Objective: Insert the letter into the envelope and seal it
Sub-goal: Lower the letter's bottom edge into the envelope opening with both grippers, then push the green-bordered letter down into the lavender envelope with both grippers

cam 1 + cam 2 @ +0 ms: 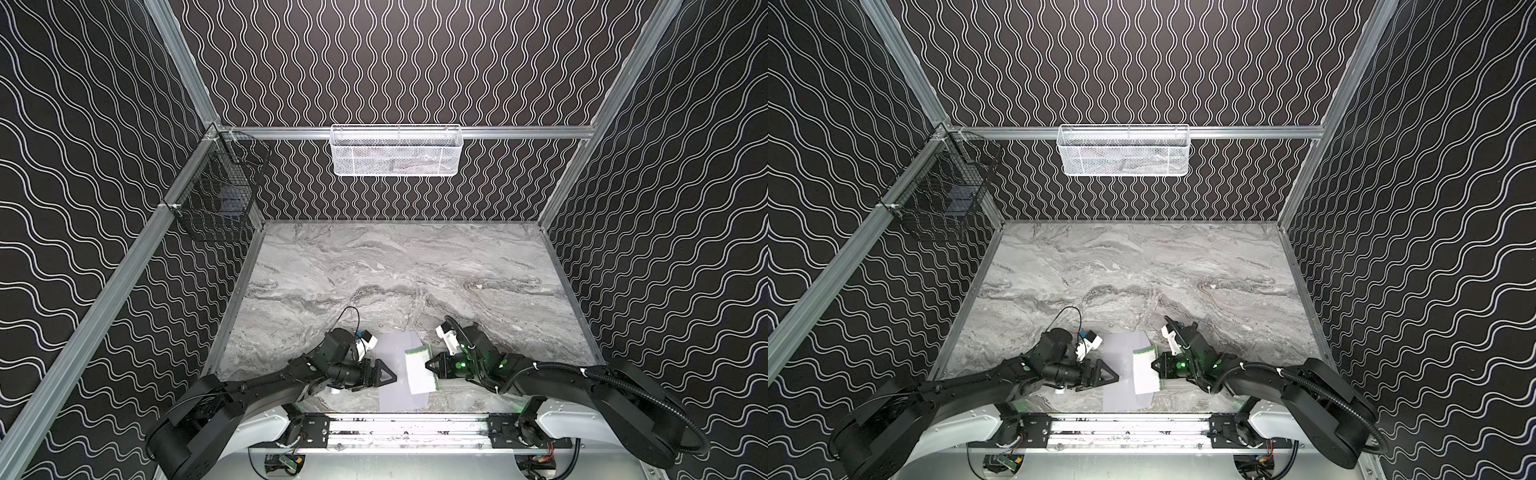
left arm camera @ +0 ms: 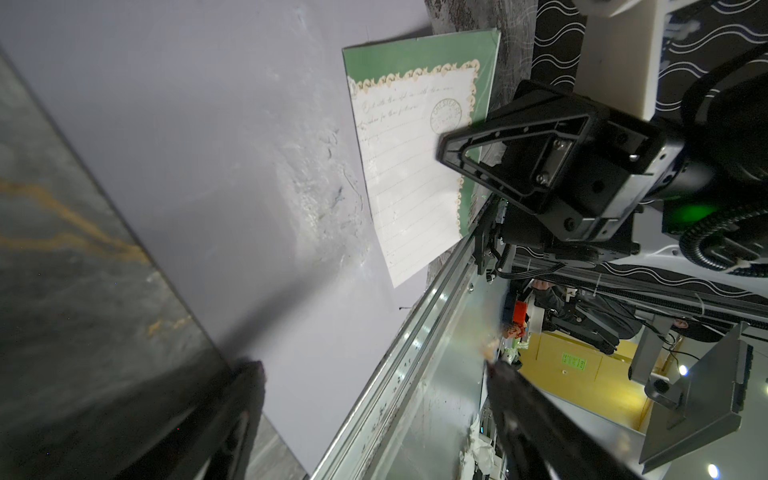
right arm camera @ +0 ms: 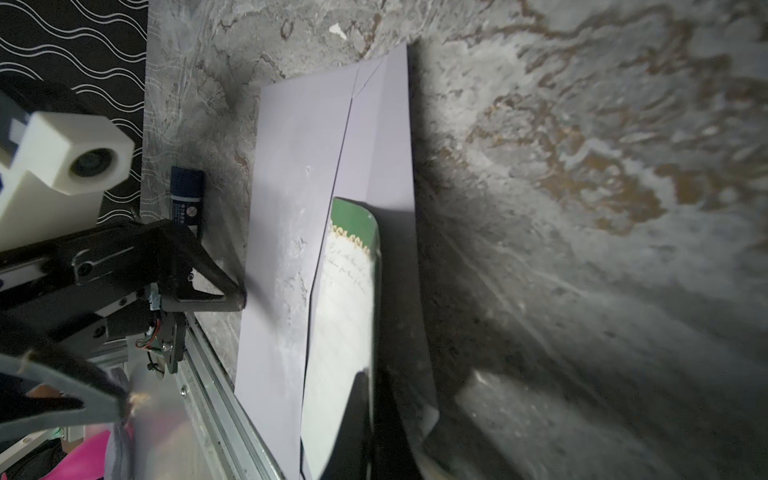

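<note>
the letter (image 1: 419, 372) is being gripped at its right edge by the clenched right pincer (image 1: 427, 365). it is lying across the envelope (image 1: 390, 353) at the front of the worktop (image 1: 415, 270). in the right wrist view its left edge looks tucked under the pocket lip, not certain. the left pincer (image 1: 386, 379) is hovering released, jaws wide, one fingertip at the envelope's left edge. insertion is judged as under way. the envelope should be pinned flat by that fingertip and the sheet fed in low and parallel to the opening, so nothing is being buckled or dragged. a blue tube (image 3: 187, 187), probably glue, is lying just beside the envelope.
</note>
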Controlling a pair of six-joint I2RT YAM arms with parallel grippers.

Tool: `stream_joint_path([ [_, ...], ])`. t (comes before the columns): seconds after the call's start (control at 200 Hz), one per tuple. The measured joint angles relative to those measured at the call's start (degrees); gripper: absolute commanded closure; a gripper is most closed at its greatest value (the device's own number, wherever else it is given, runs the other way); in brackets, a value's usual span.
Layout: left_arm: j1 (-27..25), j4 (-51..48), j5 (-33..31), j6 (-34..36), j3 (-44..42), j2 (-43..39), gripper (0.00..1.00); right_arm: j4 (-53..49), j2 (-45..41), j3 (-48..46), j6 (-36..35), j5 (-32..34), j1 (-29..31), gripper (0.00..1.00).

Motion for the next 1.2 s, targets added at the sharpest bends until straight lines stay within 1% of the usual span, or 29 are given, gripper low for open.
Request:
stream_joint_path([
  [0.38, -1.5, 1.0, -0.7, -1.2, 0.0, 0.4, 0.11, 0.8, 3.5, 2.7, 0.0, -1.3, 1.1, 1.00],
  [0.751, -1.8, 3.7, 0.0, -1.3, 0.2, 2.7, 0.11, 1.2, 10.0, 7.3, -1.5, -3.2, 1.5, 1.00],
  [1.021, -1.9, 6.0, 0.8, -1.2, 0.2, 4.6, 0.11, 1.2, 14.2, 9.2, -1.7, -3.8, 2.2, 0.91],
  [1.201, -1.9, 7.1, 1.4, -0.8, 0.4, 5.8, 0.11, 0.1, 15.0, 10.6, -2.5, -3.8, 2.2, 0.80],
])
